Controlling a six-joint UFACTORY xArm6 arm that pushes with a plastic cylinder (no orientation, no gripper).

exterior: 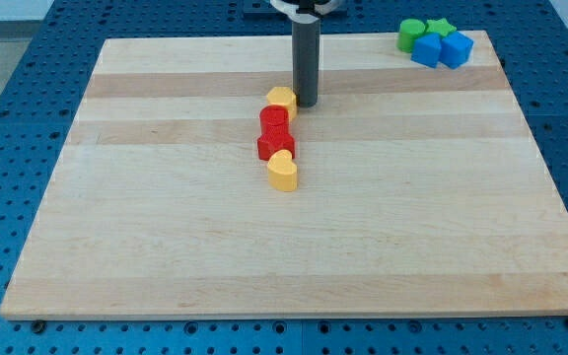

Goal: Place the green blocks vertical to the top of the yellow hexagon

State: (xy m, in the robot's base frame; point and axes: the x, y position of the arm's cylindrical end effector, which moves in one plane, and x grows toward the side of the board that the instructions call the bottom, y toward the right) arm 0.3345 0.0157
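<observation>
Camera view, left to right across the pale wooden board (166, 247): red block cluster (276, 133) at centre, shapes unclear; yellow heart-shaped block (283, 171) touching its lower end; yellow hexagon block (282, 101) touching its upper end; my tip (307, 104) — a plain dark rod end with nothing to open or close — just right of the hexagon; far top-right corner — green round block (411, 35), green star block (441, 29), two blue blocks (428, 50) (457, 48), bunched together, well apart from the hexagon.

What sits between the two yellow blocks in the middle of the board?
In the camera view, two red blocks fill the gap between the yellow hexagon and the yellow heart-like block. My tip stands beside the hexagon.
</observation>
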